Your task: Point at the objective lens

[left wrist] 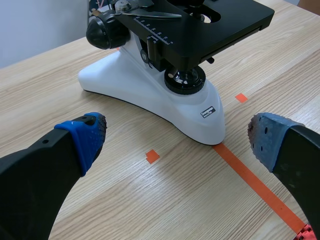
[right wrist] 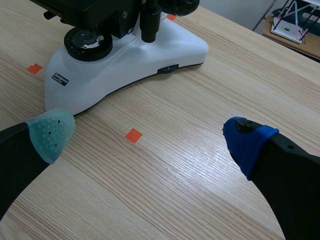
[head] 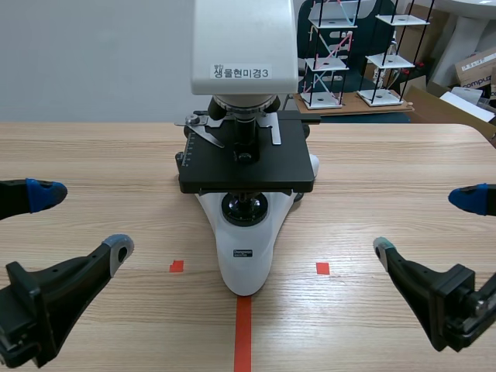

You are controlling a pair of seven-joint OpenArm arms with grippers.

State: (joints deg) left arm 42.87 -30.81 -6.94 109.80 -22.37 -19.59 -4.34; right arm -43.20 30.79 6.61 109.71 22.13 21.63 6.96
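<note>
The left pincer [head: 81, 221] is held low over the desk [head: 387, 178] at the near left, its fingers spread wide apart with nothing between them. The right pincer [head: 424, 225] is held likewise at the near right, also spread and holding nothing. Both are kept well apart from the microscope [head: 248, 256], which is set upright at the middle of the desk, its white base pointed toward the robot.

The objective lens [head: 245, 132] is found under the white head, directed down at the black stage [head: 248, 174], above the round light port [head: 245, 208] in the base.

A label on the head [head: 242, 72] is printed in Korean, of which "물현미경3" can be read. A small dark badge [left wrist: 208, 111] is fixed on the base's nose; its writing cannot be made out. On a cardboard box [head: 477, 70] behind the desk, "compu" is seen.

In the left wrist view, the left pincer [left wrist: 175, 140] is seen just short of the base's nose, with a black knob [left wrist: 102, 32] at the microscope's side. In the right wrist view, bare wood is seen ahead of the right pincer [right wrist: 147, 136].

The desk's far edge is seen behind the stage. Open wood is left on both sides of the base, marked by two tape squares [head: 177, 266] and a tape line [head: 242, 333].
</note>
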